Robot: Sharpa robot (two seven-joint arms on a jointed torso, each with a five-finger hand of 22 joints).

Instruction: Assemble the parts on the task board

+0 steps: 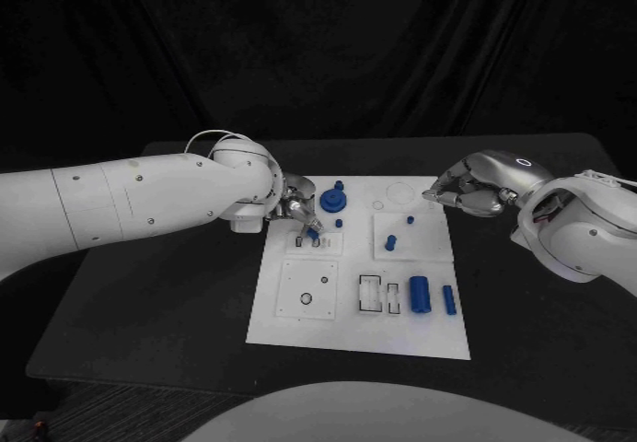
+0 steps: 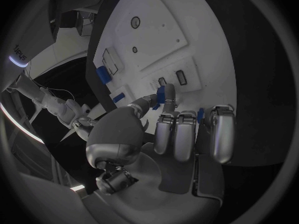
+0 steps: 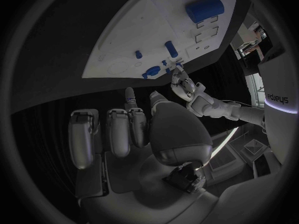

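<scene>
Risk sits with the left hand [image 1: 295, 214], which pinches a small blue part [image 2: 161, 93] between thumb and a finger, low over the slots [image 2: 171, 79] of the board [image 1: 358, 304] at its 10 o'clock corner. Tilt in the part, or a slight miss, could jam it on a slot edge or let it slip from so thin a pinch. The gear [image 1: 333, 198] stands just beside the hand at 11 o'clock and could be knocked. The right hand [image 1: 468, 193] hovers off the board's 1 o'clock corner, fingers curled in, holding nothing. The cylinder [image 1: 420, 294] lies at 5 o'clock.
</scene>
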